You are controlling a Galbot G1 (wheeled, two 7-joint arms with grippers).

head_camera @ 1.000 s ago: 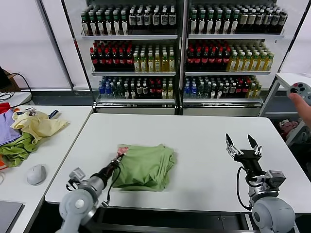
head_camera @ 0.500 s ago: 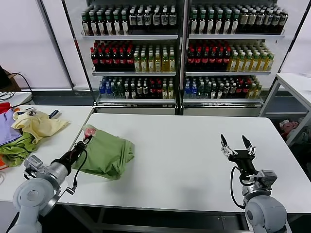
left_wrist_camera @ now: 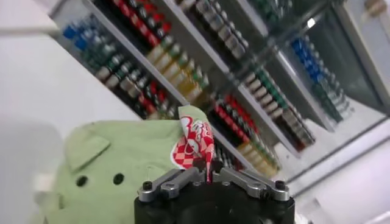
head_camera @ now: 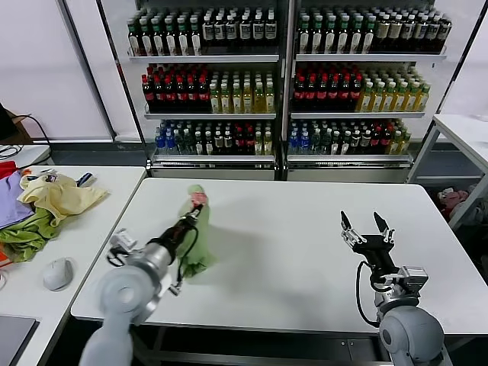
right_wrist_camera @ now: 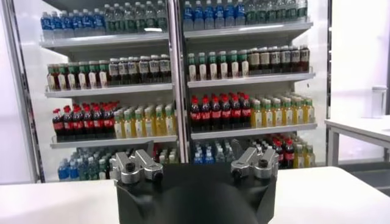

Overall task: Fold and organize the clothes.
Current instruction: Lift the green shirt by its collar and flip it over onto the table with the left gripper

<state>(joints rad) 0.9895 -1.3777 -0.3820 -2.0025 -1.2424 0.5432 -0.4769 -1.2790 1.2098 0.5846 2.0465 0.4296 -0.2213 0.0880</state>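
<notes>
The clothes (head_camera: 195, 238), one light sage-green shirt, hang bunched from my left gripper (head_camera: 194, 213) over the left part of the white table (head_camera: 297, 206), the lower end resting on the tabletop. In the left wrist view my left gripper (left_wrist_camera: 209, 177) is shut on the shirt's (left_wrist_camera: 119, 159) red-and-white printed patch (left_wrist_camera: 196, 143), with small buttons showing on the cloth. My right gripper (head_camera: 364, 228) stands open above the table's right side, nothing between its fingers. The right wrist view shows the right gripper (right_wrist_camera: 194, 155) pointing at the bottle shelves.
A side table (head_camera: 91, 229) at the left holds a pale yellow garment (head_camera: 61, 195), green (head_camera: 27, 236) and purple (head_camera: 11, 203) cloths and a grey mouse (head_camera: 57, 274). Bottle shelves (head_camera: 282, 84) stand behind the table. Another white table (head_camera: 461, 126) is at the far right.
My left gripper first dragged the shirt left across the table, then lifted it up and rightward, so it now hangs bunched. The right gripper drifted slightly left and stayed open.
</notes>
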